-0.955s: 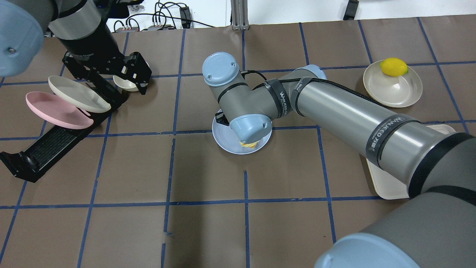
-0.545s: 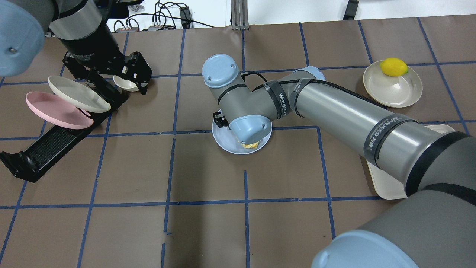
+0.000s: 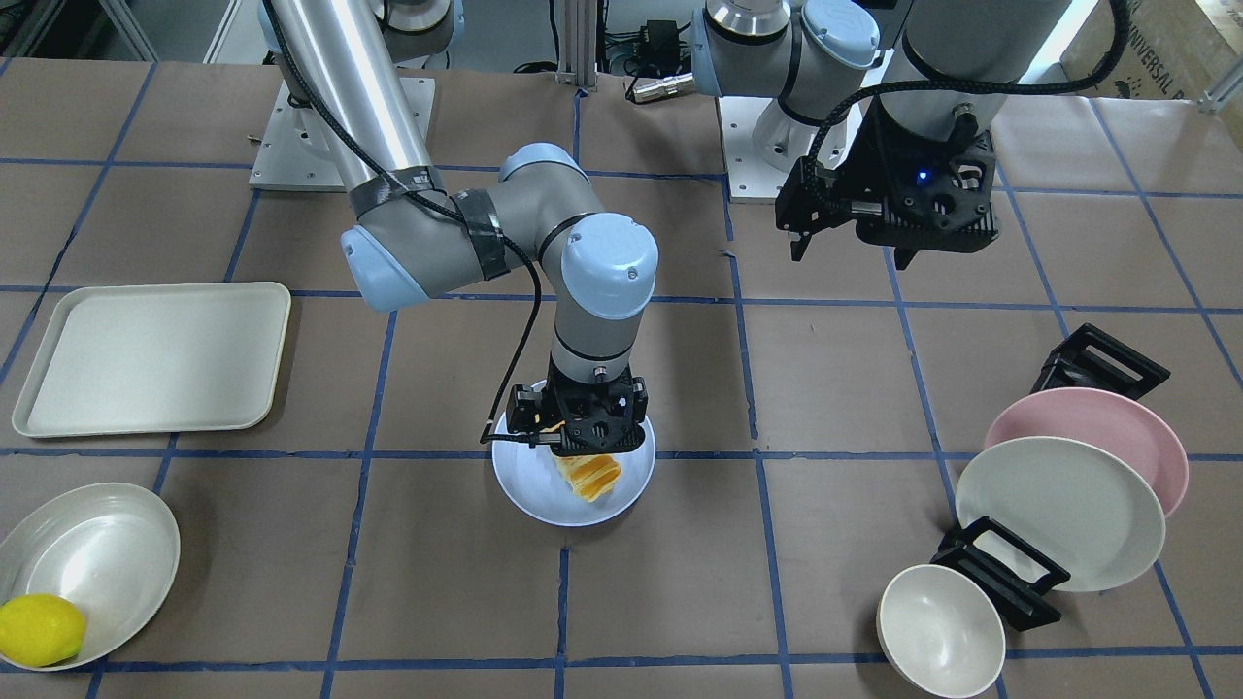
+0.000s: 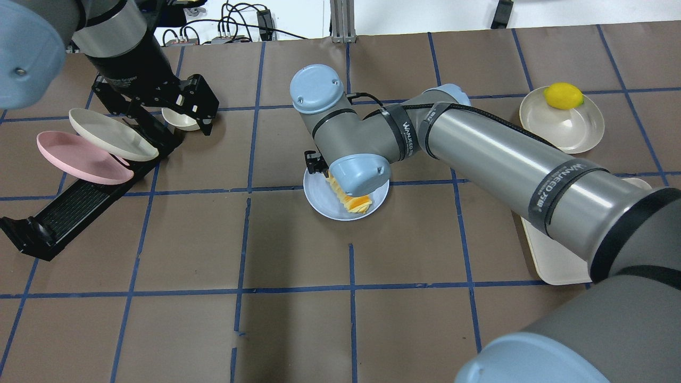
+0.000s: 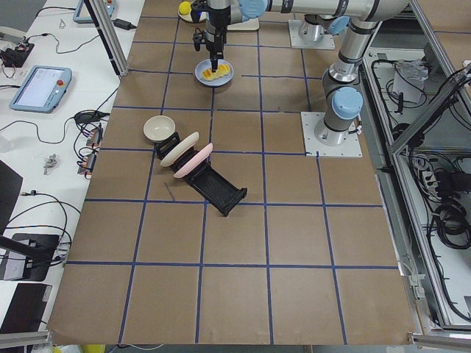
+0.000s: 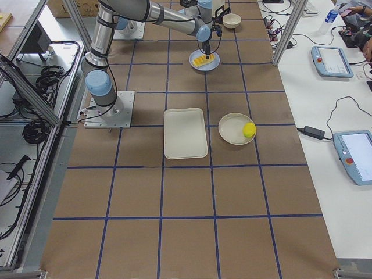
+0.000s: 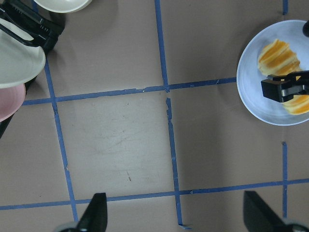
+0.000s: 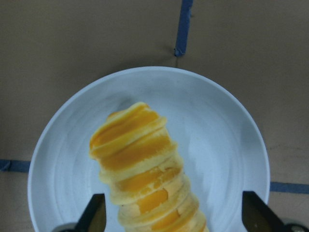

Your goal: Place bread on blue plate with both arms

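Observation:
The bread (image 3: 589, 476) lies on the blue plate (image 3: 529, 490) near the table's middle. It also shows in the overhead view (image 4: 355, 201), on the plate (image 4: 319, 199). My right gripper (image 3: 583, 449) hangs just above the plate, pointing down. In the right wrist view its fingertips (image 8: 95, 212) stand wide apart on either side of the bread (image 8: 142, 164) without touching it, so it is open. My left gripper (image 4: 170, 114) is open and empty above bare table beside the dish rack. Its wrist view shows the plate (image 7: 253, 92) and the bread (image 7: 276, 55) far off.
A black dish rack (image 4: 80, 205) holds a pink plate (image 4: 80, 157) and a cream plate (image 4: 109, 133), with a small cream bowl (image 3: 940, 631) beside it. A cream tray (image 3: 151, 357) and a cream dish (image 4: 569, 130) with a lemon (image 4: 563, 96) lie on my right.
My right wrist has lifted and drawn back from the plate, and more of the bread shows on it. The left arm has hardly moved.

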Action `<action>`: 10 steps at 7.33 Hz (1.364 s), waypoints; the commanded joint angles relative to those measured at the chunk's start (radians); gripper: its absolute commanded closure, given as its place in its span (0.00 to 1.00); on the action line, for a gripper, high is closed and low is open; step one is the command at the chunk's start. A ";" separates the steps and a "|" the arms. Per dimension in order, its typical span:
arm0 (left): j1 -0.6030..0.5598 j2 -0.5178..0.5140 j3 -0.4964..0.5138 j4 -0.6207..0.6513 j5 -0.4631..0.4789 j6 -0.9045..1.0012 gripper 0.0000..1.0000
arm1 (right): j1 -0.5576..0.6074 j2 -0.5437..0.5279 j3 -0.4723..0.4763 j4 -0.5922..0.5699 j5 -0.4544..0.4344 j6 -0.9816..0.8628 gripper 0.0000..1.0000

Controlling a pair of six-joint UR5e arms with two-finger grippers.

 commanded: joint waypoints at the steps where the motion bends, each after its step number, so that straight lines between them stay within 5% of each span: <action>1: -0.001 0.001 0.002 0.000 0.003 -0.002 0.00 | -0.021 -0.071 -0.065 0.175 -0.001 -0.002 0.00; 3: -0.001 0.002 0.003 0.000 0.008 -0.002 0.00 | -0.050 -0.102 -0.172 0.386 -0.004 -0.017 0.00; 6: -0.001 0.018 0.003 -0.003 0.012 -0.006 0.00 | -0.294 -0.232 -0.301 0.715 0.000 -0.265 0.00; 10: -0.001 0.015 0.002 -0.003 0.009 -0.006 0.00 | -0.536 -0.343 -0.303 0.714 0.103 -0.373 0.00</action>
